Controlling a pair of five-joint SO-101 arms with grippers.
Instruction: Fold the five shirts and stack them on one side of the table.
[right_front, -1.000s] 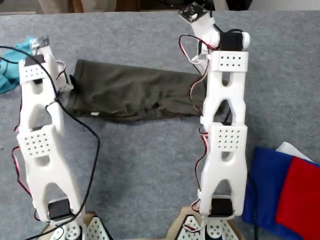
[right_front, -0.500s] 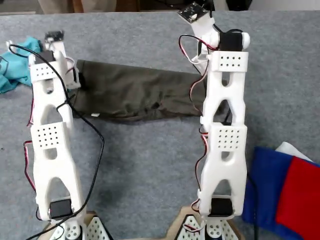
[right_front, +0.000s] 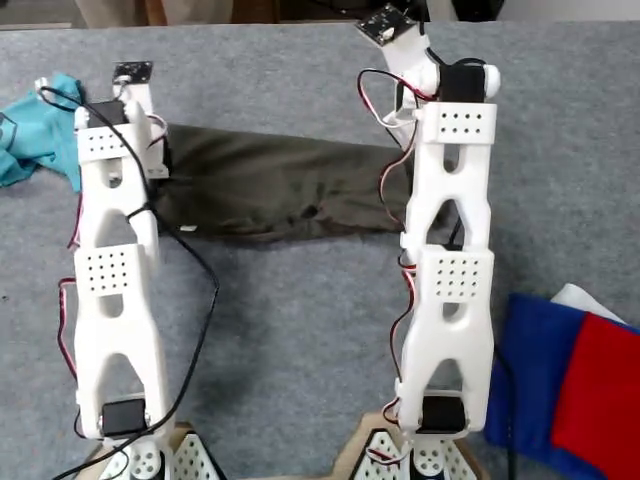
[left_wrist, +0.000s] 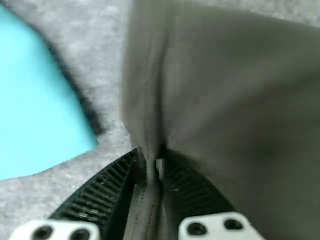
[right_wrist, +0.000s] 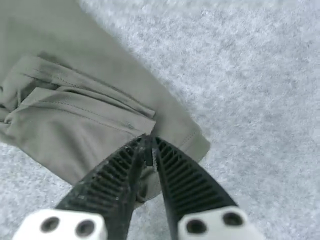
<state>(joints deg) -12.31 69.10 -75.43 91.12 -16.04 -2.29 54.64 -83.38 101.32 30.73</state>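
Left gripper (left_wrist: 152, 167) pinches the olive shirt (right_front: 270, 185), half-folded, and right gripper is shut on nothing above the table; blue shirt (right_front: 530, 370) and red shirt (right_front: 600, 395) lie stacked, teal shirt (right_front: 30, 125) lies crumpled and unfolded.

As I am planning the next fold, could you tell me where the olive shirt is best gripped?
Probably at its two short ends, one gripper each, coming down from above. The olive shirt lies as a long flat band, so end grips should hold it taut for folding. The left gripper is closing on one of those ends; the right gripper is shut on nothing, above the other.
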